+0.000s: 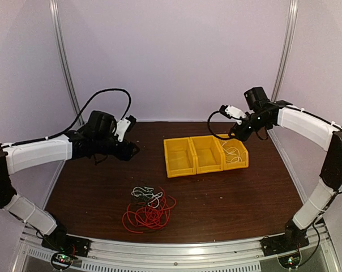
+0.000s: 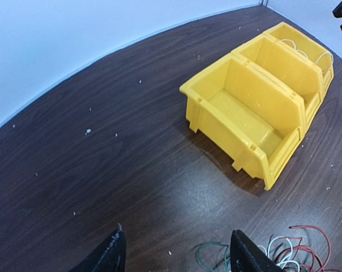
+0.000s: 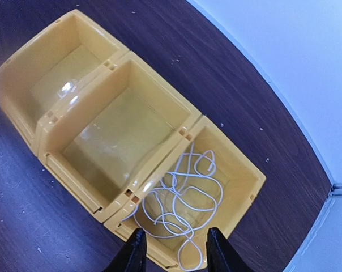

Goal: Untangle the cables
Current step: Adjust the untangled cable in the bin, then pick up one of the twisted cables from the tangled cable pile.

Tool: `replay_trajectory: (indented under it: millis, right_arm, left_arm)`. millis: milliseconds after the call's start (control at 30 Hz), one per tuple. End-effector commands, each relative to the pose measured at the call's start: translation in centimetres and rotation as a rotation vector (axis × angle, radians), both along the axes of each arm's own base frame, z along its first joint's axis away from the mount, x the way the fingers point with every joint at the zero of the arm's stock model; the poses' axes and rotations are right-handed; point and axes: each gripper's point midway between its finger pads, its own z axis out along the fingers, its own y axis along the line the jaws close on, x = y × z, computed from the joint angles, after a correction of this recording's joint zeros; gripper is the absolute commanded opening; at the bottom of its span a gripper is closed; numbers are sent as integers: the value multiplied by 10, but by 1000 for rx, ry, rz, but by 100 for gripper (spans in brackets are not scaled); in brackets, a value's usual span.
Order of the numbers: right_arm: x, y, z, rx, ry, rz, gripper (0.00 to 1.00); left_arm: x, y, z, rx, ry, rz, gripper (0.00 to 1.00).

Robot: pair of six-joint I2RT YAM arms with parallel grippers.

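Closest to your right wrist camera are the two black fingers of your right tool. They stand apart with nothing pinched between them, so that tool is let go. Right below them lies the white cable. It is thin and bendy, and it curls in loose round loops inside the right-hand bin.

That bin is one of three yellow bins. They stand side by side in a row, touching each other. They are smooth, shiny plastic boxes with open tops and one low wall each.

Your left tool is let go too. Its two dark, pointed fingers stand wide apart over the tabletop, and nothing sits between them. The tabletop is dark brown with fine wood lines, and you can see tiny white crumbs on it.

Now look near the front edge, between your two arms. The red cable lies there in a messy heap of many round loops. It is well apart from the bins and from both tools. Some pale thin wires curl on the far side of the heap, touching the red one. From your left wrist camera, one of them looks white and one looks green.
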Motion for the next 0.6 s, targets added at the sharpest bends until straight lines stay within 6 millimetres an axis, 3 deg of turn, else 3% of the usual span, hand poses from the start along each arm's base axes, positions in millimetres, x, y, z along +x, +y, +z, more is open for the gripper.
replay_trajectory:
  millis: [0,167,300,433,567]
  right_arm:
    - [-28,66,-4,27,43,237,35]
    - [-59,145,-2,11,38,470,33]
    - [-86,211,-16,16,60,610,30]
    - [-105,268,-32,54,113,694,26]
    - [-121,307,-62,70,175,742,23]
  left_arm:
    - [-11,22,-26,2,39,105,65]
    - [-19,37,-42,-66,68,214,69]
    - [-20,55,-59,-97,99,344,70]
    - [-25,59,-42,-218,57,385,65]
    - [-38,76,-31,-311,-36,413,66]
